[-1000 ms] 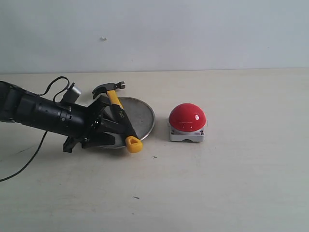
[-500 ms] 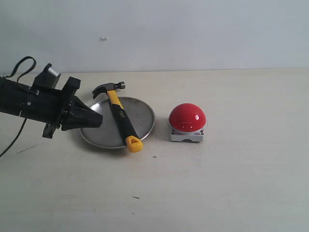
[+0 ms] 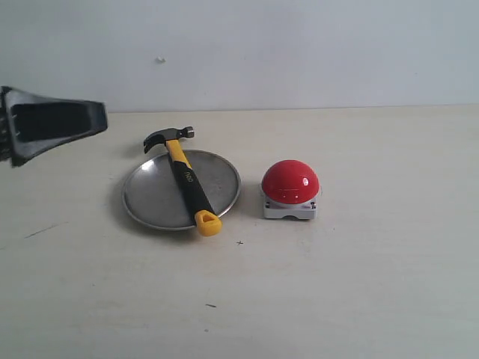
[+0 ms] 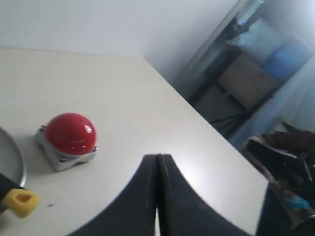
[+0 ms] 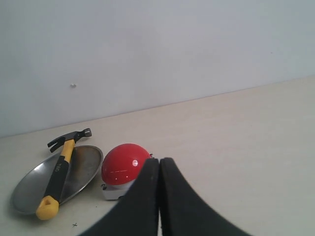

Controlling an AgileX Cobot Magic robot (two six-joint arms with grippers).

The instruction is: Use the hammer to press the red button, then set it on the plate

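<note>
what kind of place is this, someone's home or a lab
Probably a lab test bench: a plain pale table against a blank wall, with a hammer, a plate and a red button laid out.

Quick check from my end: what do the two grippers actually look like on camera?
The left gripper and right gripper both have smooth matte-black fingers, broad at the base and curving in to narrow tips. No markings, cables or sleeves show.
</note>
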